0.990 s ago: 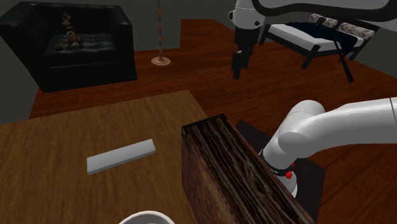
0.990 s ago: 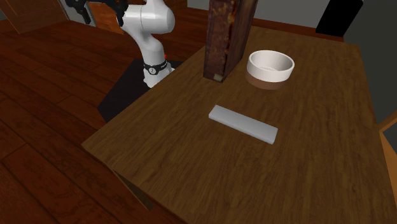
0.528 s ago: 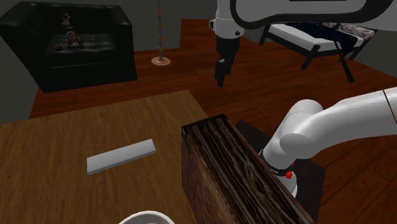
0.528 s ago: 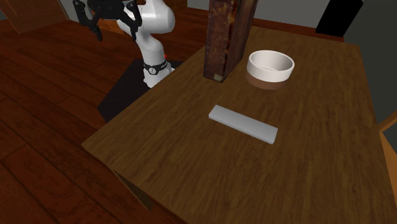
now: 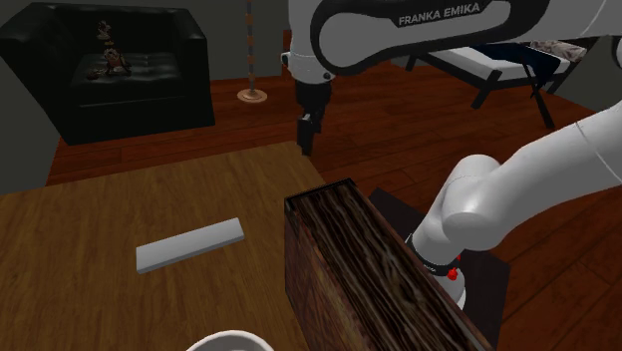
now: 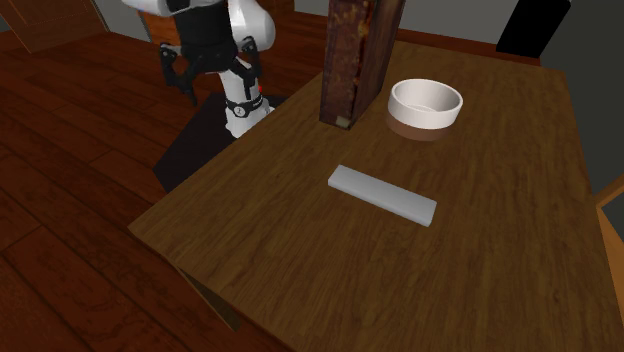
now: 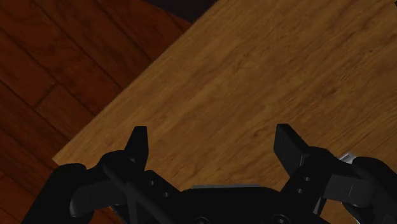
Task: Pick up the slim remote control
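Swinging in from over the floor (image 5: 399, 150), our gripper (image 5: 305, 135) hangs open and empty near the edge of the table (image 5: 70, 214), closer now to the slim grey remote (image 5: 189, 245) lying flat mid-table.

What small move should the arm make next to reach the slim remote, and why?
Probably move the open gripper across the table toward the grey remote before lowering. The gripper hangs over the table's edge, well apart from the remote, which lies flat and untouched.

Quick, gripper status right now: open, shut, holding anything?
The gripper: open, fingers apart, holding nothing, over the table edge.
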You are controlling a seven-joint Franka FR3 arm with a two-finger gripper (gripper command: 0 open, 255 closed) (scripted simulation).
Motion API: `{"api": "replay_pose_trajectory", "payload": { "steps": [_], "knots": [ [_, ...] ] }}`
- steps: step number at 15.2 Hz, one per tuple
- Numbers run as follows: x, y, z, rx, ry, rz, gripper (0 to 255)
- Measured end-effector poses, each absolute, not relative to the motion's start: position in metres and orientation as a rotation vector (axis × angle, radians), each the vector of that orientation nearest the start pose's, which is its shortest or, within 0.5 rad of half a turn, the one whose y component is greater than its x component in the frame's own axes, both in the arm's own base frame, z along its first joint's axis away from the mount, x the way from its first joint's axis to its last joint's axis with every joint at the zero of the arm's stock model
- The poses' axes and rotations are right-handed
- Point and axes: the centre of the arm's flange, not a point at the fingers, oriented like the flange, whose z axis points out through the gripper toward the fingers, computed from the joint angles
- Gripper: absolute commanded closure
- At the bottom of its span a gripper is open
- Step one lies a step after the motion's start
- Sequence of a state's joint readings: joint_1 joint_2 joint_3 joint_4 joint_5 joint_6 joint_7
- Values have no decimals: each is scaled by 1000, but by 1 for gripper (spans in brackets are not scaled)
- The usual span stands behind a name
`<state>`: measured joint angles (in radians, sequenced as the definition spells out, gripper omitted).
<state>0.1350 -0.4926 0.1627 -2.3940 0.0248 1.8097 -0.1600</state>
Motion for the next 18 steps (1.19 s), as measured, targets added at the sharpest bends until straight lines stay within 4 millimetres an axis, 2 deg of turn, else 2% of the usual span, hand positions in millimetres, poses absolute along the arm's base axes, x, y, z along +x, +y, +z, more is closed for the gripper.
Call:
{"api": "replay_pose_trajectory", "payload": {
  "steps": [3,10,18],
  "knots": [
    [389,154,475,-3093,-776,133,0],
    [414,233,441,-3009,-996,97,0],
    [423,324,404,-2895,-1239,57,0]
  ]
}}
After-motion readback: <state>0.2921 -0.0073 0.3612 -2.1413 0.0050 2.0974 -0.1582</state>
